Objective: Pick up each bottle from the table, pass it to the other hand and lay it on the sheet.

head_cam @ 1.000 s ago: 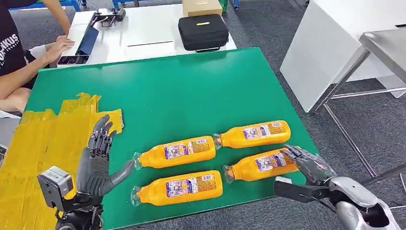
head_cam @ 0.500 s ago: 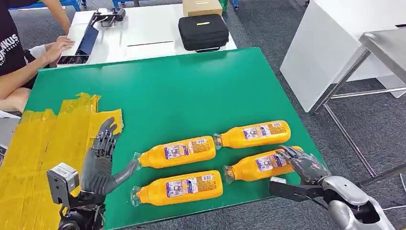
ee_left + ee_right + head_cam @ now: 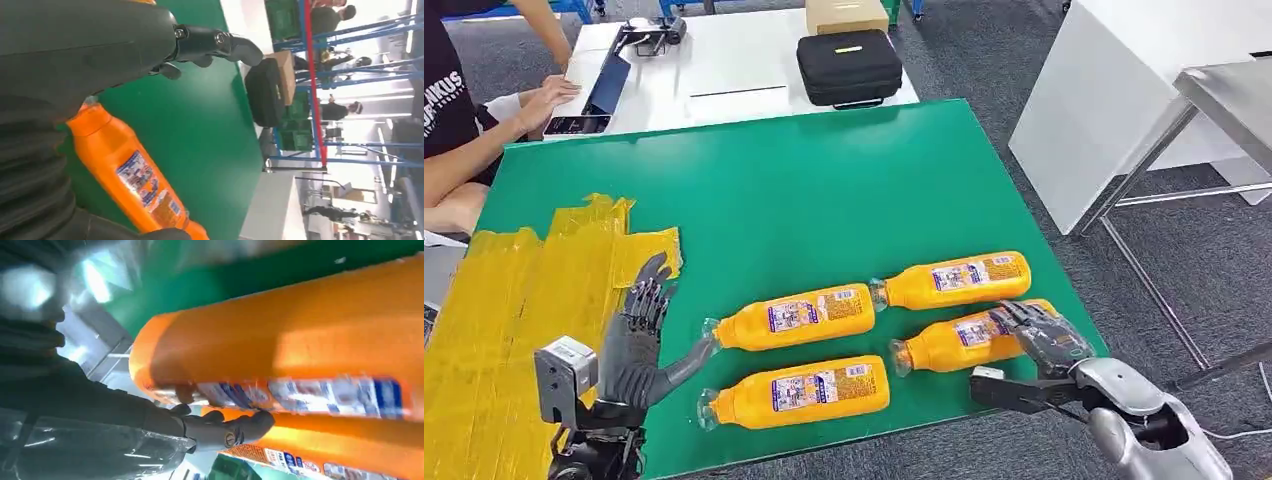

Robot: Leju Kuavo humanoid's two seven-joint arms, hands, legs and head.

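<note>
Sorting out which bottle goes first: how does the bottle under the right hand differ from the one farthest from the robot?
The near-right bottle has the right hand over its base; the far bottle lies untouched. The near-right bottle sits closer to the table's front edge. Both are orange, labelled, lying flat with caps pointing toward the yellow sheet.

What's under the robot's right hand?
The right hand lies over the base end of one orange bottle on the green table. Its fingers touch the bottle. The part of the bottle beneath the hand is covered.
</note>
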